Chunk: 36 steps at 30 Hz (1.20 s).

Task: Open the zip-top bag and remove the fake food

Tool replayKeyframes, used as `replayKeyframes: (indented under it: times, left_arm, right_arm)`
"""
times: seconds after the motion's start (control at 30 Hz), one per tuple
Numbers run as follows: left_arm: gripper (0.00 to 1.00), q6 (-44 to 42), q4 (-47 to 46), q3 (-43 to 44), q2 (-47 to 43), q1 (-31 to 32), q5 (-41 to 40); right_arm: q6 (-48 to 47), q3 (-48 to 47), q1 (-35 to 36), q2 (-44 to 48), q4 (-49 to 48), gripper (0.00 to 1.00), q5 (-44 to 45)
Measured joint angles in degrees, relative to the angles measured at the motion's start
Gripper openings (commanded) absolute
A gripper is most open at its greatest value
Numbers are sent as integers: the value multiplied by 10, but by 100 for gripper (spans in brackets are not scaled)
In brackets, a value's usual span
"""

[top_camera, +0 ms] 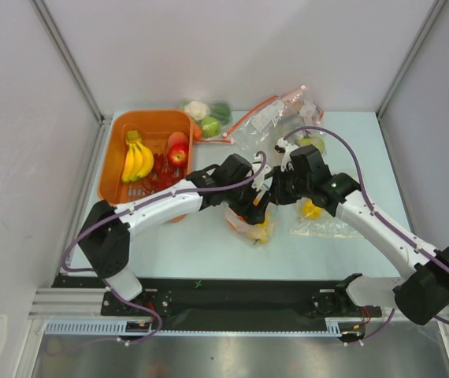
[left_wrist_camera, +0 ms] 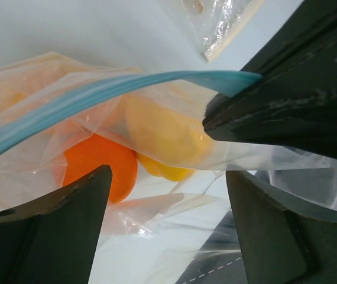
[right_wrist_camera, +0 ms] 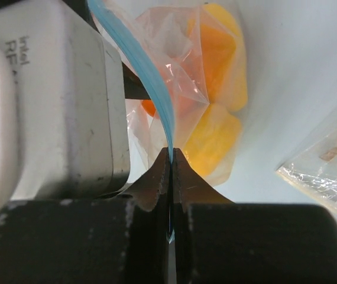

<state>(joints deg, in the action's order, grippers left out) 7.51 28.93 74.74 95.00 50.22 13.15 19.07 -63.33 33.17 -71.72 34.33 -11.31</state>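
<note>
Left arm: stretched low from its 7 o'clock base to table centre, wrist bent down.
Left gripper [top_camera: 250, 211]: released, fingers [left_wrist_camera: 56, 231] spread wide, poised just over the bag [top_camera: 254, 230], closed on nothing.
Right arm: elbowed in from 5 o'clock, meeting the left arm at centre.
Right gripper [right_wrist_camera: 170, 158]: clenched flat on the end of the teal zip strip [left_wrist_camera: 97, 89], strip taut.
Bag: at table [top_camera: 209, 252] centre, just at 6 o'clock of both grippers. Fruit [left_wrist_camera: 100, 168] inside, one orange with yellow pieces beside it.
Surface: pale, smooth.
Orange basket [top_camera: 108, 169] at 10 o'clock, holding bananas [top_camera: 136, 160] and a red apple [top_camera: 178, 155].
Other clear bags [top_camera: 268, 122] at 12 to 1 o'clock. Another clear bag [top_camera: 319, 224] at 3 o'clock of the grippers.
Plain white walls [top_camera: 209, 47] all round.
</note>
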Motion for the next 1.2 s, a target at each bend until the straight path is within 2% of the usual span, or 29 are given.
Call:
replayKeyframes:
  times: [0.37, 0.8, 1.2]
  left_arm:
    - [82, 1, -28, 0, 58, -7, 93]
    - [82, 54, -74, -6, 78, -7, 65]
    - [75, 100, -121, -27, 86, -17, 43]
  right_arm:
    - [3, 0, 0, 0, 12, 0, 22]
    - [19, 31, -3, 38, 2, 0, 46]
    - [24, 45, -1, 47, 15, 0, 44]
